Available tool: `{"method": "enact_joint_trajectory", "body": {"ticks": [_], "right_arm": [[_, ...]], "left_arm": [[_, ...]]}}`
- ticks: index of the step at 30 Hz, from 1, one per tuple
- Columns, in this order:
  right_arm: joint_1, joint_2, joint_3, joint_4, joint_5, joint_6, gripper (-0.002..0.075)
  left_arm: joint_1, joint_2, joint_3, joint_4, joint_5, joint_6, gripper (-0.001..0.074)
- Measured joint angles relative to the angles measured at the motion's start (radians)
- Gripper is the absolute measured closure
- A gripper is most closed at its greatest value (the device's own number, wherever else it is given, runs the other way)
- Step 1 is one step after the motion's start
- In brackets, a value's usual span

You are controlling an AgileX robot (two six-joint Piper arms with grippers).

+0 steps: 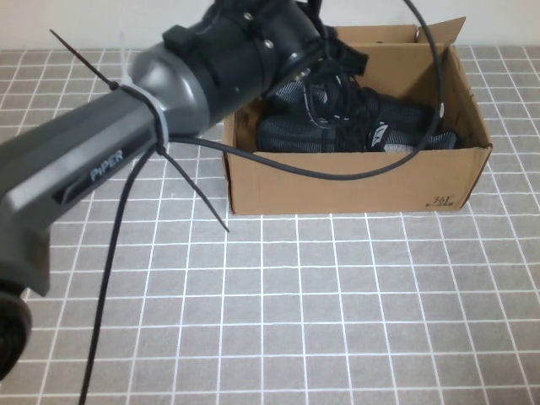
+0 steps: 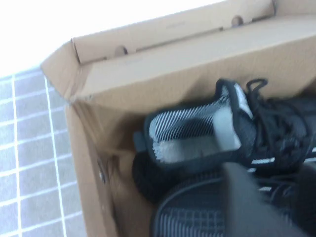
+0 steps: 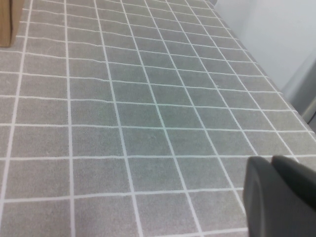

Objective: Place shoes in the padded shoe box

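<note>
- Shoes [image 1: 354, 122] lie inside the box [image 1: 337, 181] (side by side).
- Left gripper [image 1: 325, 63] hangs over them; fingers' state unclear.
- Right gripper [image 3: 284, 197] sits above bare table [image 3: 123, 98], likewise unclear.

Left arm [image 1: 126, 143] covers the padded shoe box's [image 1: 354, 181] far-left corner and the heel ends of the shoes [image 1: 354, 126]. Left gripper [image 1: 316, 46] over the box's far-left corner: fingertips hidden behind the wrist housing. Left wrist view blurred; near shoe cut off by frame edge. Right gripper [image 3: 281, 197]: only a dark corner shows over the counter.
</note>
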Motion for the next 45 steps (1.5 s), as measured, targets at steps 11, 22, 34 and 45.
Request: {"method": "enact_joint_trajectory", "body": {"ticks": [11,22,34,45], "right_arm": [[0.000,0.000,0.000,0.000,0.000,0.000,0.0734],[0.000,0.000,0.000,0.000,0.000,0.000,0.0734],[0.000,0.000,0.000,0.000,0.000,0.000,0.0734],[0.000,0.000,0.000,-0.002,0.000,0.000,0.0734]], "left_arm": [[0.139,-0.006,0.000,-0.463,0.149,0.573,0.0734],[0.215,-0.147,0.000,-0.690,0.358,0.858,0.0736],[0.215,-0.525,0.329,-0.710,0.303,0.887,0.0736],[0.215,-1.028,0.927,-0.792,0.090,0.855,0.0736]]}}
